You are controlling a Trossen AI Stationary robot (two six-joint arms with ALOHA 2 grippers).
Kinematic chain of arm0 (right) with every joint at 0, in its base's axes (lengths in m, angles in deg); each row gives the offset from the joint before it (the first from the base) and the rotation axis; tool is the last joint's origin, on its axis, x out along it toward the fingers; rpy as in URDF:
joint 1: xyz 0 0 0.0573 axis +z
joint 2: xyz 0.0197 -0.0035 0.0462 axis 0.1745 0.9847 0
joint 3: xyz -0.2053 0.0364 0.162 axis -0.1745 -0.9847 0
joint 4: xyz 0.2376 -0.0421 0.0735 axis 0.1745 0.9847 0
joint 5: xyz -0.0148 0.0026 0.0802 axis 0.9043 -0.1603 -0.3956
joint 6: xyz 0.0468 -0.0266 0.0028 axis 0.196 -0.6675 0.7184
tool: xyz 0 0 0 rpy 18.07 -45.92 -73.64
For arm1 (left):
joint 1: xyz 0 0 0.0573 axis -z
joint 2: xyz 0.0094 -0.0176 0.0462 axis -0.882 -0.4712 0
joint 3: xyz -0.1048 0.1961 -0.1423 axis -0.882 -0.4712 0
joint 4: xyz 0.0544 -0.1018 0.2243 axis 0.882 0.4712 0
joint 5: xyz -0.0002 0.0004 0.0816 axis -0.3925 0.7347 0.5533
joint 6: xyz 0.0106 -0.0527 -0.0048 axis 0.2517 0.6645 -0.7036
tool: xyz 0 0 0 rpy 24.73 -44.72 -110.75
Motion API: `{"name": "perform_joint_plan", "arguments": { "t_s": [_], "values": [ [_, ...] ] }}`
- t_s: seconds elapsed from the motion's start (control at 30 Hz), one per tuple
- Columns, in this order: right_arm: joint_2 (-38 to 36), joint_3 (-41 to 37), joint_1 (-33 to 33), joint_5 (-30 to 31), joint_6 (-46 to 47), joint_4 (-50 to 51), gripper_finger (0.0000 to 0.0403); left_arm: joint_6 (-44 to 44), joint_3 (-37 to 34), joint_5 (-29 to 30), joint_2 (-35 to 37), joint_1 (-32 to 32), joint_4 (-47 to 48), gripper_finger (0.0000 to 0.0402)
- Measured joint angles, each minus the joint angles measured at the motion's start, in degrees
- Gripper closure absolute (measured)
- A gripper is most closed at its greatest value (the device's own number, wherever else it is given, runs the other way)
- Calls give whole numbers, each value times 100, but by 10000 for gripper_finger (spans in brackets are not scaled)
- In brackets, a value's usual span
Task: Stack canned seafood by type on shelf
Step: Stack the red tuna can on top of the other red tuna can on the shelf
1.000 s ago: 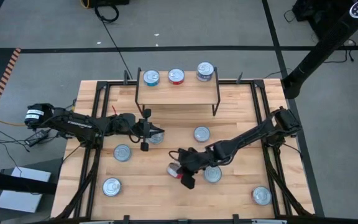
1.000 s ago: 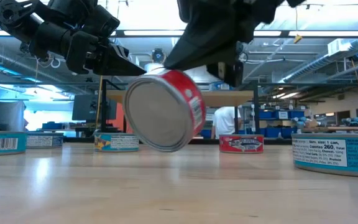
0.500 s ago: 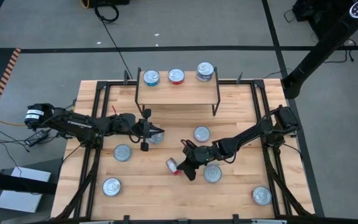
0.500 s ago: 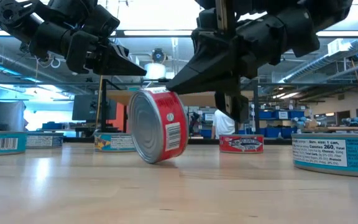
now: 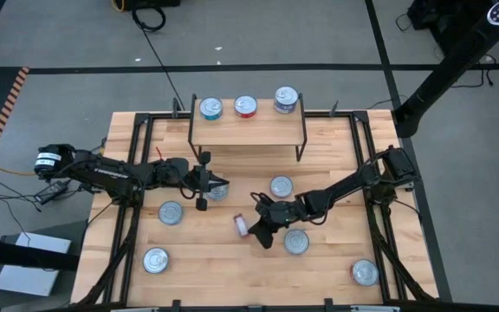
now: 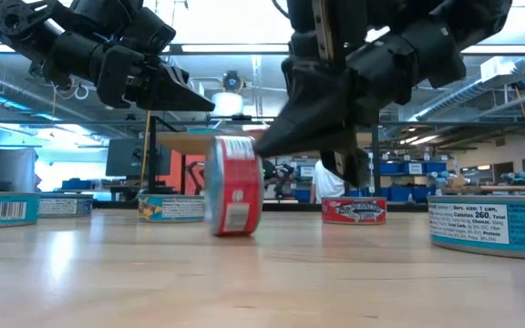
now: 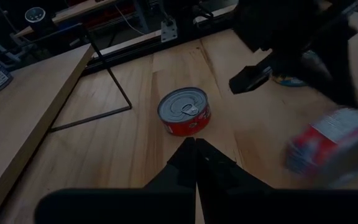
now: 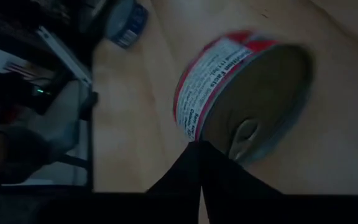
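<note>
Room: grey floor around a light-wood worktop (image 5: 232, 260), with ceiling strip lights and blue storage bins far off in the low view.
Shelf: the small wooden shelf (image 5: 247, 132) stands on black legs at the far middle of the worktop.
On the shelf: three tins in a row along its far edge, a teal tin (image 5: 210, 107) at the left, a red tin (image 5: 245, 106) in the middle, a blue tin (image 5: 286, 99) at the right.
Rolling tin: a red-label tin (image 5: 243, 226) stands on its edge near the middle of the worktop, its label blurred, so it may be rolling.
Right tool: the right tool (image 5: 262, 230) sits just right of that tin, its dark fingers drawn together to a narrow point and holding nothing; the right wrist view shows the tin's lid and pull tab just past the fingertips, and I cannot tell if they touch.
Left tool: the left tool (image 5: 222, 184) hangs left of centre, fingers pressed shut and empty, above a tin (image 5: 217, 191) that is mostly hidden.
Other tins on the worktop: one right of centre (image 5: 281, 186), one beside the right arm (image 5: 296, 243), one at the near right (image 5: 364, 273), one left of centre (image 5: 171, 212), one at the near left (image 5: 155, 260).
</note>
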Motion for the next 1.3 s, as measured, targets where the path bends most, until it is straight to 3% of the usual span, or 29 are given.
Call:
{"name": "perform_joint_plan", "arguments": {
  "t_s": [0.77, 1.07, 1.3],
  "values": [
    [-72, -8, -24, -273, -255, 497, 298, 0, 0, -24, 0, 2, -16, 396],
    [-697, -3, 144, 746, -642, 1451, 300, -9, 2, -355, 0, 4, -20, 396],
    [-752, -1, 246, 1629, -1014, 1625, 298, -13, 2, -697, 0, 9, -16, 396]
  ]
}}
